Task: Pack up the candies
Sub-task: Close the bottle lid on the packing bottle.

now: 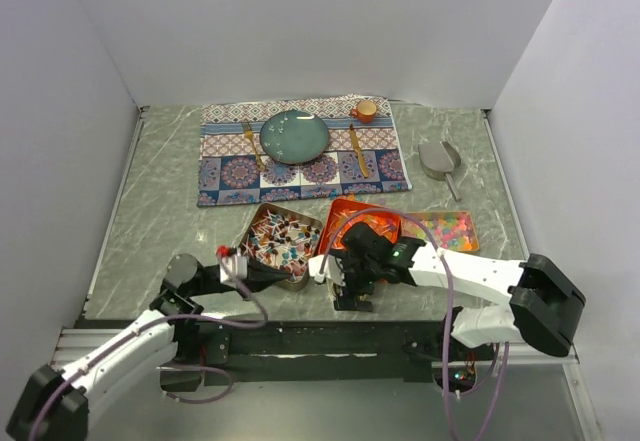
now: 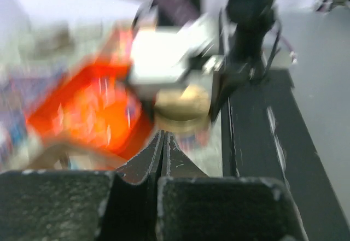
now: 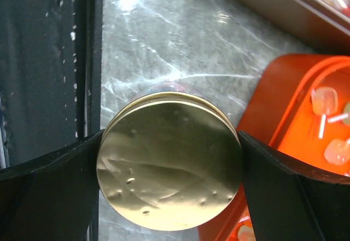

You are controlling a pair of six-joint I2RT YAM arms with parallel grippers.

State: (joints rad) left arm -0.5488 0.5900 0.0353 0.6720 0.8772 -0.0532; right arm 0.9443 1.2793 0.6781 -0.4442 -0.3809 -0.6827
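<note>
My left gripper [image 2: 163,137] was squeezed tight, and I could see nothing between its fingers. My right gripper [image 3: 170,142] had its fingers spread wide, one on each side of a jar [image 3: 164,170] with a gold lid, and both touched the lid. But I was not gripping the jar, which stood on the table near the bottom middle of the top view. The candies [image 1: 278,236] were not in the jar. They lay in three trays in the middle of that view. The metal tray [image 1: 262,207] on the left held the red, white and blue ones. The orange tray [image 1: 345,204] just right of it held orange-red ones, and some had little white sticks. The tray at the far right [image 1: 474,229] held the pale pink, yellow and green ones. I think the candies are tiny, light and hard, and they may slip or roll away. I would pinch one across its middle or take it by its stick. The silver scoop [image 1: 440,159] lay at the upper right, its handle close to the right tray.
</note>
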